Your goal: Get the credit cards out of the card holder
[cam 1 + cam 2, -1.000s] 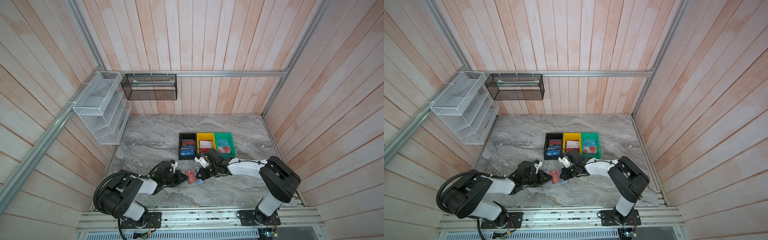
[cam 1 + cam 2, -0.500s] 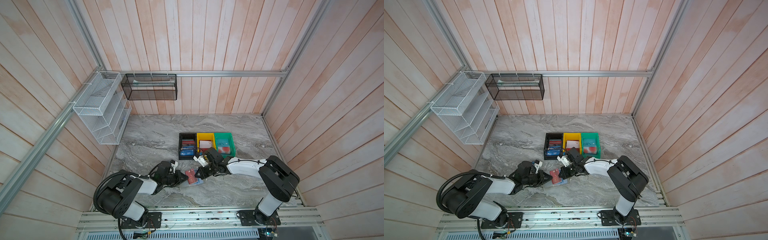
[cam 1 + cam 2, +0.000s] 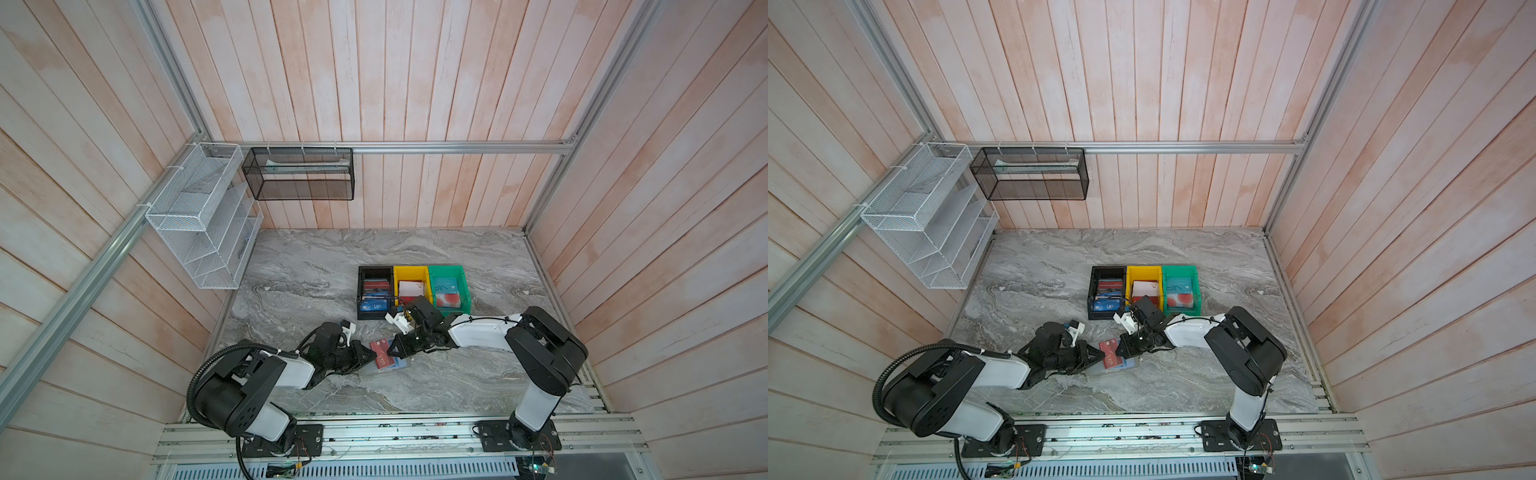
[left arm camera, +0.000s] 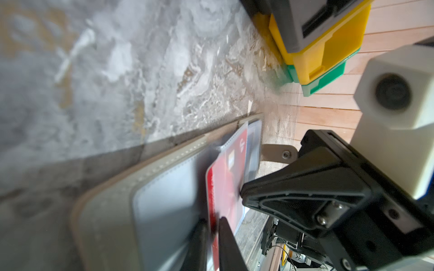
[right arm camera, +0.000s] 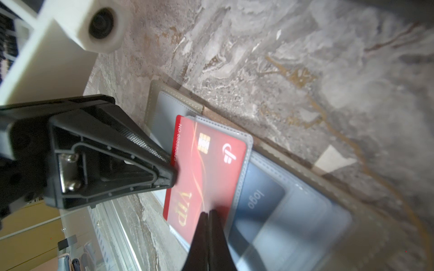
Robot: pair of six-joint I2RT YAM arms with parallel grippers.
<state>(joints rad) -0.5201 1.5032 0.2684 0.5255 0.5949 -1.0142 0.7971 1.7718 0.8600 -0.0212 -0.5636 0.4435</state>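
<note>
– Card [image 5: 206, 169] position?
– Red, partly out of the holder's [image 5: 162, 103] pocket [image 5: 249, 150]. The left gripper [image 4: 212, 220] is slightly open around one edge.
– Right gripper [image 5: 209, 212]?
– Jaws together, tips pressing the pocket at another edge of the card. The holder lies open on the table [image 5: 305, 70] beneath both.

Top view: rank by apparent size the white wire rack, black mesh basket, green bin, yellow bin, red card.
In a top view, by look only:
1. white wire rack
2. black mesh basket
3. green bin and yellow bin: alike, not ranked
4. red card
The rack and basket hang on the walls above the table, probably nearer the camera.
</note>
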